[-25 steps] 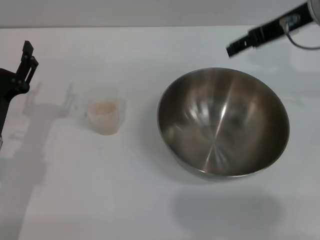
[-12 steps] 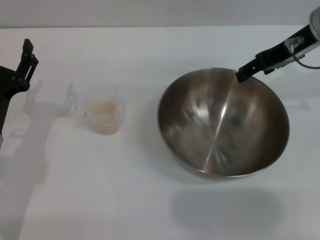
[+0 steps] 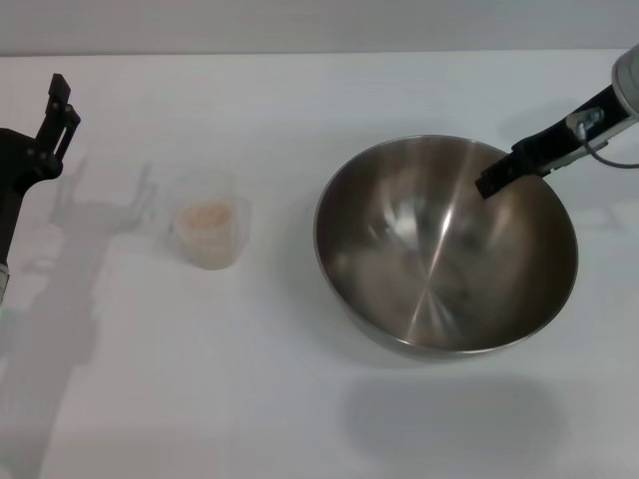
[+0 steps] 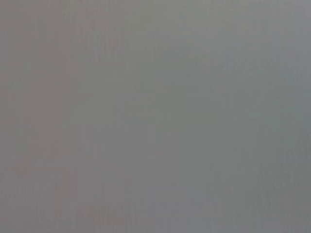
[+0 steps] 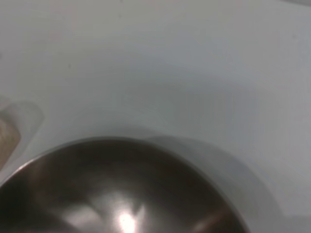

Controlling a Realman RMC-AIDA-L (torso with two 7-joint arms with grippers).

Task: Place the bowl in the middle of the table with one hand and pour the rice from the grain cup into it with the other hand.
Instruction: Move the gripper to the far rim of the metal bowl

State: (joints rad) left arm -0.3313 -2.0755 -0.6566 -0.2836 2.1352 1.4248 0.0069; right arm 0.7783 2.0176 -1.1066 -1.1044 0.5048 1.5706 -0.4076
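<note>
The shiny steel bowl (image 3: 419, 269) stands on the white table (image 3: 200, 399), right of centre. My right gripper (image 3: 494, 180) reaches in from the right edge and hangs over the bowl's far right rim, its tip just inside the rim line. The right wrist view shows the bowl (image 5: 121, 194) from above its far rim. The clear grain cup (image 3: 208, 232) stands upright to the left of the bowl, with pale rice (image 3: 207, 214) in it. My left gripper (image 3: 57, 110) is held up at the far left edge, apart from the cup. The left wrist view is plain grey.
A strip of the grain cup (image 5: 7, 133) shows at the edge of the right wrist view. Bare white tabletop lies between cup and bowl and along the near side. The table's far edge (image 3: 300, 53) runs across the top.
My right gripper has come down and toward the bowl, from above the far side of the table to over the bowl's far right rim. The left arm, cup and bowl have barely moved.
</note>
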